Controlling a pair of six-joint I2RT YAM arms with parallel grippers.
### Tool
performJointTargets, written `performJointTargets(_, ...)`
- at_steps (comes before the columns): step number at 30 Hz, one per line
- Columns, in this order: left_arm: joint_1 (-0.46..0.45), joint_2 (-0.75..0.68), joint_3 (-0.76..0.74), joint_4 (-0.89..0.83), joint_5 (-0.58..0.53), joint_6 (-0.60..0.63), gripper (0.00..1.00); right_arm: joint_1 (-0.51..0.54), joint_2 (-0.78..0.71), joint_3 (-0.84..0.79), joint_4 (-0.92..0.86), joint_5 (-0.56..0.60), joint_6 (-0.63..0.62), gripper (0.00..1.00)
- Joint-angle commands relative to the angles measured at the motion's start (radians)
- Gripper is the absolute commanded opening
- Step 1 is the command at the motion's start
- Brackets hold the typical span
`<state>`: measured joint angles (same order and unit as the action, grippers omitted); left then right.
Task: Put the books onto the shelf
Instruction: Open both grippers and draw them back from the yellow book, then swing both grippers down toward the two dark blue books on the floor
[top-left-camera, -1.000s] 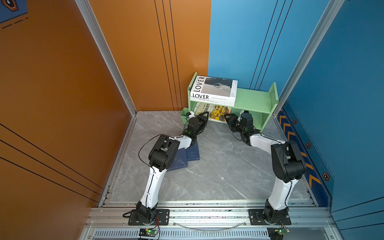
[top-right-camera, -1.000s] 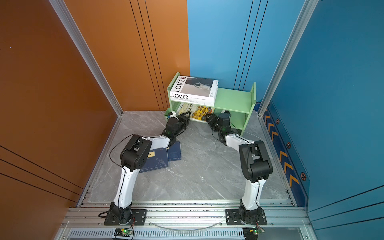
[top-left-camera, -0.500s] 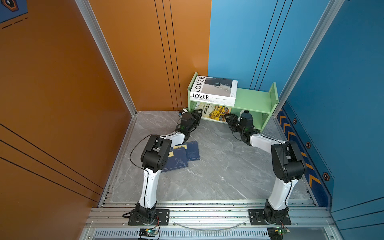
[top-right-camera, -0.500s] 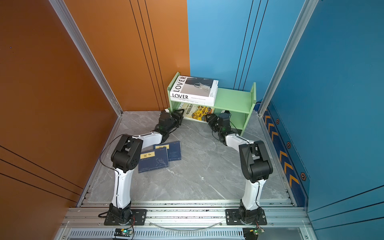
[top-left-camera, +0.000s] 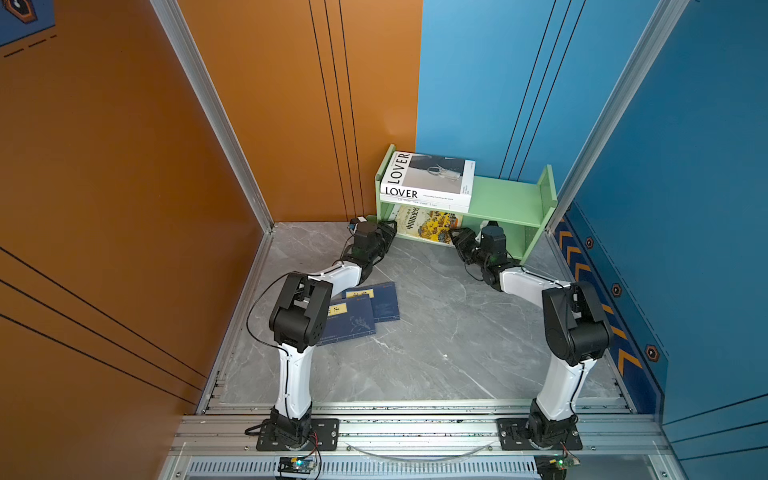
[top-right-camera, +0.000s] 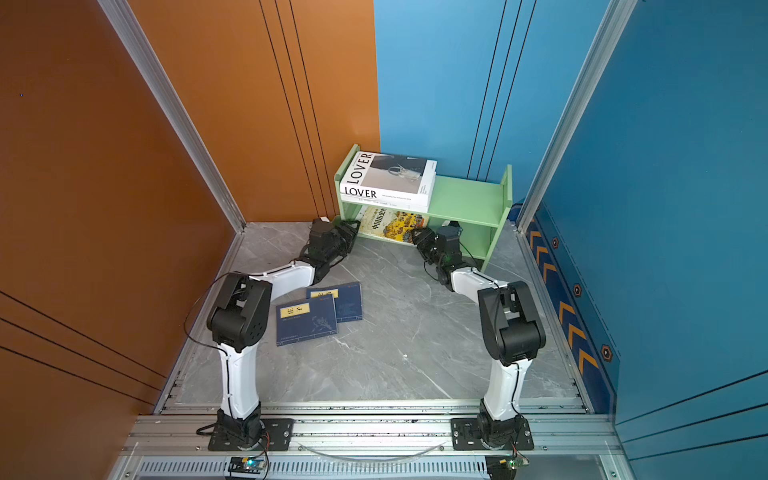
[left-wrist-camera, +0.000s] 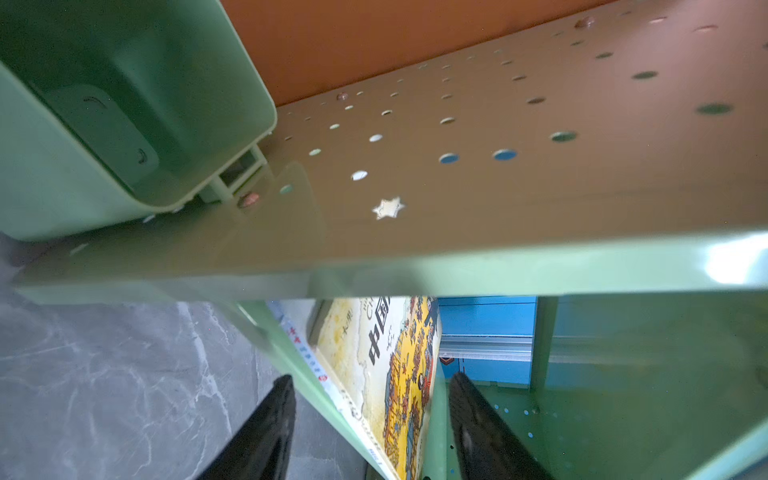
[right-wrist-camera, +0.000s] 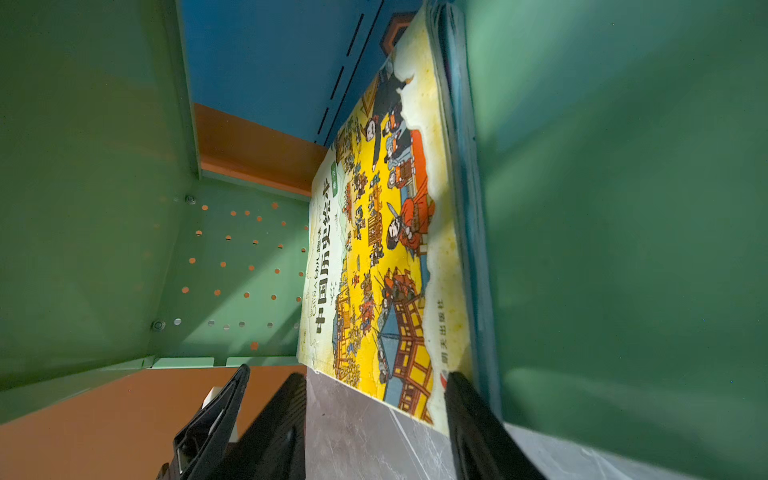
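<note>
By the yellow book (right-wrist-camera: 386, 270), left end effector (left-wrist-camera: 371, 379) and right end effector (right-wrist-camera: 374, 376) gape.

The left arm (top-left-camera: 299, 311) covered the 9 o'clock corner of the nearer navy book (top-left-camera: 353, 324), and that book overlay the other navy book (top-left-camera: 384, 301). At 12 o'clock on the counter (top-left-camera: 436, 340), the upper tier of the shelf (top-left-camera: 507, 199) hid the far half of the yellow book (top-left-camera: 424, 222). The white book (top-left-camera: 428, 204) under the LOVER book (top-left-camera: 428, 176) showed only an edge, its lettering too small to read. The teal book (right-wrist-camera: 478, 249) was a blurred sliver.
</note>
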<state>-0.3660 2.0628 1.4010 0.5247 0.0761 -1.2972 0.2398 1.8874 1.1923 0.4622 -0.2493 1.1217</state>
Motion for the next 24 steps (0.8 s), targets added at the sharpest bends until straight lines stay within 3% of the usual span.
performJointTargets(1, -0.007, -0.065, -0.033, -0.025, -0.041, 0.068, 0.61, -0.006, -0.027, -0.016, -0.089, 0.019, -0.028, 0.57)
performJointTargets(12, 0.024, -0.293, -0.240, -0.036, -0.020, 0.261, 0.64, -0.004, -0.163, -0.030, -0.120, -0.024, -0.187, 0.60)
performJointTargets(20, 0.086, -0.534, -0.444, -0.168, -0.037, 0.340, 0.66, 0.002, -0.283, -0.089, -0.236, 0.000, -0.230, 0.60)
performJointTargets(24, 0.129, -0.680, -0.533, -0.307, -0.067, 0.374, 0.67, 0.061, -0.334, -0.105, -0.290, 0.022, -0.275, 0.61)
